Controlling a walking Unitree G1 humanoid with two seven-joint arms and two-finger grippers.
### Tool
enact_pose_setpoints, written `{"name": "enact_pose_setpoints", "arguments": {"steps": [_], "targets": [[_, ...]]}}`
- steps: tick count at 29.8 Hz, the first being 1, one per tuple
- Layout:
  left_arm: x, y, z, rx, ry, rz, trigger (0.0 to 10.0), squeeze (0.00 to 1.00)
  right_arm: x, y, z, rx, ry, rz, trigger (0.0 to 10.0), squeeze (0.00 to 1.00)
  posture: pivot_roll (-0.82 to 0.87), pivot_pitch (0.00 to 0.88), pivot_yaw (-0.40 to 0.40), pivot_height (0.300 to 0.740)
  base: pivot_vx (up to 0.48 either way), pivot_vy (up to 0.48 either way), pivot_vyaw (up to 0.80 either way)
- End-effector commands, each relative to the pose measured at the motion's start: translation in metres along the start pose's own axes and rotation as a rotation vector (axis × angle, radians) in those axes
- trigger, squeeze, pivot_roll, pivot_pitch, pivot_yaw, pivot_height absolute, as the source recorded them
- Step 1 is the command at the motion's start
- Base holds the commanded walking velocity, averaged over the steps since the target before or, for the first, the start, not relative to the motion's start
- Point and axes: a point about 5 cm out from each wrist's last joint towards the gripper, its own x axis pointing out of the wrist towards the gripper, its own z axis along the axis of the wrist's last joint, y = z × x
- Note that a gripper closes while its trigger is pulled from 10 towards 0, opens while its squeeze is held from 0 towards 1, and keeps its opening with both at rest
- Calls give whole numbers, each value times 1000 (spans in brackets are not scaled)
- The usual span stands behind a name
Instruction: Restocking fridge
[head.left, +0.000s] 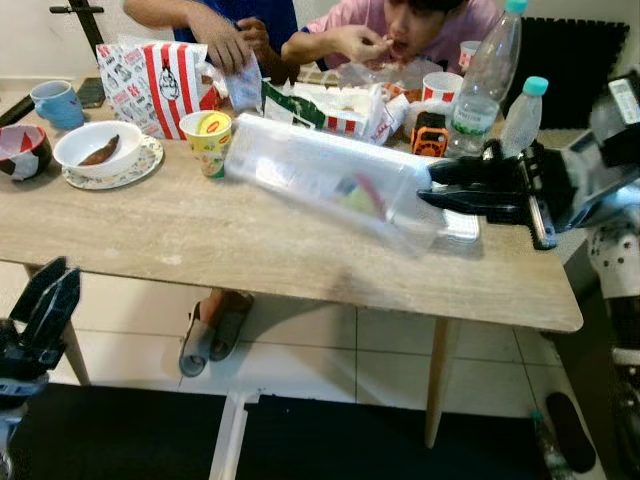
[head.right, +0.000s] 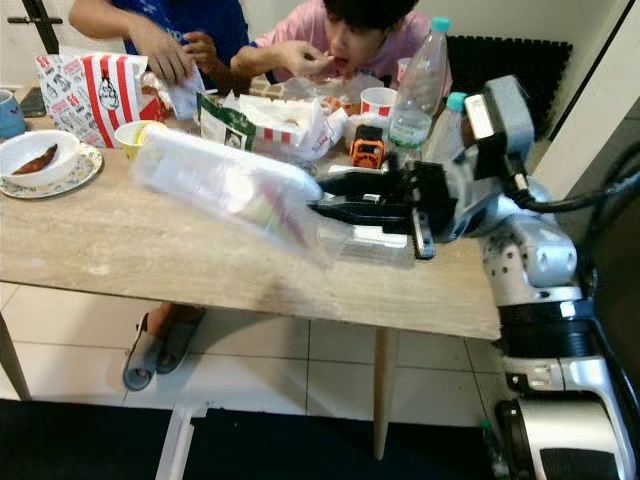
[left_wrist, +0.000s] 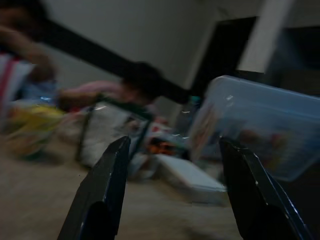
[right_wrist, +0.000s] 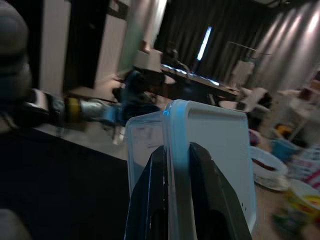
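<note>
The right gripper holds a clear plastic container by one end, its two black fingers closed from either side on the container's rim, which stands edge-on between them in the right wrist view. The container is lifted off the wooden desk and tilted, its far end pointing toward the robot's left and away over the middle of the desk; something pink and green shows faintly through its walls. A flat clear lid or tray lies on the desk just below the gripper.

The left gripper hangs low beside the desk's near left edge, well apart from the container, its jaws spread wide with nothing between them.

Behind the container the desk carries a yellow paper cup, a red-and-white striped takeaway bag, an open food box, a small orange and black object and two plastic water bottles with teal caps. At the far left stand a white bowl on a saucer, a blue mug and a dark bowl. Two people sit at the far side, eating. A pair of grey slippers lies on the tiled floor beneath.
</note>
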Motion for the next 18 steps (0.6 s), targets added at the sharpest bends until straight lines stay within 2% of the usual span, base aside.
{"name": "enact_pose_setpoints", "arguments": {"steps": [1, 3, 4, 6, 8, 9, 10, 11, 12, 18], "targets": [[18, -9, 9, 17, 56, -123, 10000, 0, 4, 5, 3, 33, -23, 69, 10000, 0, 45, 73, -21, 740, 0, 0, 0], [18, -9, 9, 17, 56, -123, 10000, 0, 4, 5, 3, 33, -23, 69, 10000, 0, 45, 73, -21, 740, 0, 0, 0], [28, -17, 10, 15, 86, -190, 10000, 0, 4, 7, 2, 68, -24, 98, 10000, 0, 42, 76, -25, 740, 0, 0, 0], [28, -17, 10, 15, 86, -190, 10000, 0, 4, 7, 2, 68, -24, 98, 10000, 0, 42, 76, -25, 740, 0, 0, 0], [49, -30, 11, 12, 173, -335, 10000, 0, 6, 8, -2, 152, -22, 141, 10000, 0, 42, 76, -25, 740, 0, 0, 0], [49, -30, 11, 12, 173, -335, 10000, 0, 6, 8, -2, 152, -22, 141, 10000, 0, 42, 76, -25, 740, 0, 0, 0], [57, -34, 10, 4, 218, -388, 10000, 325, 6, 9, -5, 187, -13, 153, 10000, 0, 42, 79, -32, 740, 0, 0, 0], [57, -34, 10, 4, 218, -388, 10000, 325, 6, 9, -5, 187, -13, 153, 10000, 0, 42, 79, -32, 740, 0, 0, 0], [61, -37, 10, -18, 249, -438, 10000, 1000, 7, 9, -7, 211, -4, 161, 10000, 0, 40, 78, -31, 740, 0, 0, 0], [67, -43, 7, -71, 329, -533, 10000, 1000, 8, 12, -9, 260, -4, 177, 10000, 0, 35, 82, -30, 740, 0, 0, 0]]}}
